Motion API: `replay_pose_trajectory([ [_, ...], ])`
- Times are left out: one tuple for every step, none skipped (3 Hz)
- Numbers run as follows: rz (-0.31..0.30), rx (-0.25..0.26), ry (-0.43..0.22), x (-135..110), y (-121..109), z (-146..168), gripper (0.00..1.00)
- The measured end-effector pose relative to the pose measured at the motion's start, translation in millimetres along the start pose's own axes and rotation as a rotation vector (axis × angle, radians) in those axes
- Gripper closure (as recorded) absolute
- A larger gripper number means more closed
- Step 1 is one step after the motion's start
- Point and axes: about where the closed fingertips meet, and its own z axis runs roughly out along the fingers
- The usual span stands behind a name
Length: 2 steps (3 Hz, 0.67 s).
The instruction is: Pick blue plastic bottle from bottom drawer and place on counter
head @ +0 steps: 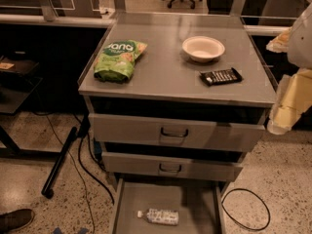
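Observation:
The blue plastic bottle (pixel 160 216) lies on its side on the floor of the open bottom drawer (pixel 195 204), white cap pointing left. The counter (pixel 165 77) is the grey top of the cabinet above. My gripper (pixel 285 106) hangs at the right edge of the view, a white and pale yellow arm beside the counter's right front corner. It is well above and to the right of the bottle and touches nothing that I can see.
On the counter lie a green snack bag (pixel 118 60) at the left, a white bowl (pixel 203 48) at the back right and a dark bar (pixel 221 76) near the front right. The two upper drawers (pixel 173 132) are shut. Cables (pixel 246 211) lie on the floor.

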Motion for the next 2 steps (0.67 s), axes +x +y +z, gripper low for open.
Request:
replay_pose_trajectory([
  [-0.005,0.011,-0.002,-1.8,1.0,-0.1,0.0],
  [-0.023,-0.012,-0.015,-12.4,14.9,23.2,0.0],
])
